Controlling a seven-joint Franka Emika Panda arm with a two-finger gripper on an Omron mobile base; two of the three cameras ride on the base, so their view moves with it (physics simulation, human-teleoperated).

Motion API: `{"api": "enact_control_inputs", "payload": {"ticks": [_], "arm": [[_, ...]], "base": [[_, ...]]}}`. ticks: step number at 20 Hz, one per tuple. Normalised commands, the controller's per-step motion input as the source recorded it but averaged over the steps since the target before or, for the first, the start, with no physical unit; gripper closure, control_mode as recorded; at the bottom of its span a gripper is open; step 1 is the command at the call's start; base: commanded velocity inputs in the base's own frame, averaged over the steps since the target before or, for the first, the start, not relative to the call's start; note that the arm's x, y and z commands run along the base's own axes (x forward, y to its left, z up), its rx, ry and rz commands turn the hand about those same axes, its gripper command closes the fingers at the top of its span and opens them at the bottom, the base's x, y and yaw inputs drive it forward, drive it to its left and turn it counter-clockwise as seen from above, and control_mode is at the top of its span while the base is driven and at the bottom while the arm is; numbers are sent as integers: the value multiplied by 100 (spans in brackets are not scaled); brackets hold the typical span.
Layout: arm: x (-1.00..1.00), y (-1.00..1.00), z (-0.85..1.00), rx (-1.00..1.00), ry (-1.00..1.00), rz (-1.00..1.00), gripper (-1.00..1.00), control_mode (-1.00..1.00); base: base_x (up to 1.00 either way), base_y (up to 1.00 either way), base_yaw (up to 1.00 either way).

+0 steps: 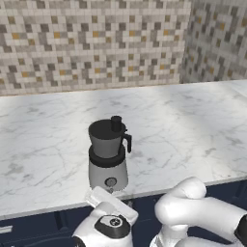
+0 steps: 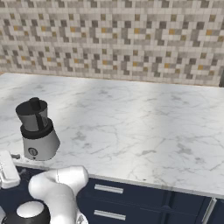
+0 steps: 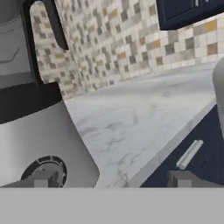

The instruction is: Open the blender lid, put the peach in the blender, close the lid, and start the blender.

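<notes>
Right up against the hand camera, the blender [image 3: 39,144] is sitting at the marble desk's [image 1: 193,130] near edge — knob [image 3: 46,173] at 7 o'clock, blender lid [image 1: 107,128] on. Claw [image 3: 111,181] is gaping wide — holding nothing.

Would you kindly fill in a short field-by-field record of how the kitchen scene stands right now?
surface: white marble counter, mosaic tile wall behind
blender: blender upright near the counter's front edge, handle facing right in the left base view
lid: blender lid seated on the jar, knob up
knob: round knob on the light grey base, facing the robot
gripper: gripper open, low in front of the blender base, one fingertip at the knob, holding nothing
below counter: dark blue drawers with bar handles
</notes>
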Motion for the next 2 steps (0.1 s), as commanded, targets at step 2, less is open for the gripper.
{"api": "enact_control_inputs", "payload": {"ticks": [2], "arm": [[-28, 0, 82, 0, 0, -5, -100, -100]], "base": [[0, 0, 0]]}}
